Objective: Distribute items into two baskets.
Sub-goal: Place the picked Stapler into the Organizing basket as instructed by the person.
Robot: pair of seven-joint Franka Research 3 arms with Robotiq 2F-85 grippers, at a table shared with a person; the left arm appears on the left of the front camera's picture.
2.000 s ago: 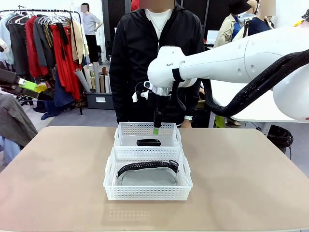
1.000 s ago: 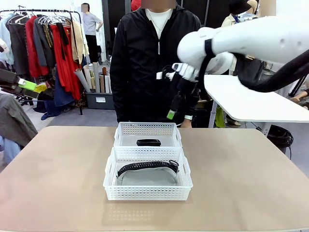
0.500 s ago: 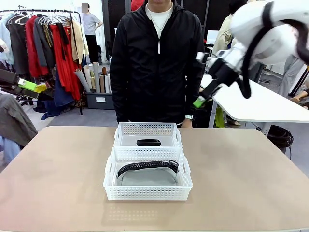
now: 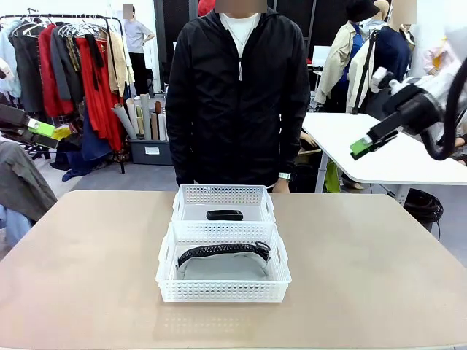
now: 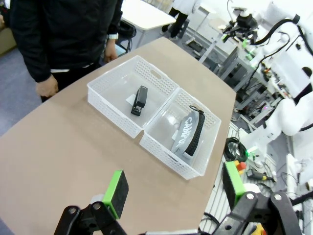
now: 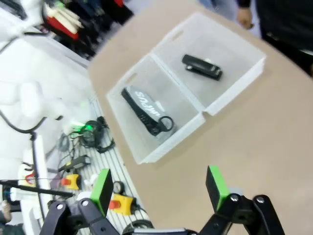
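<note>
The right tool is held high, jaws spread and empty; the left tool is likewise spread. On the tan bench, the near basket holds the soft grey bag, best taken by its strap. The far basket holds the rigid, light stapler. A clothes rack stands behind.

On the table, two touching baskets: near basket holds the bag, far basket the stapler.
</note>
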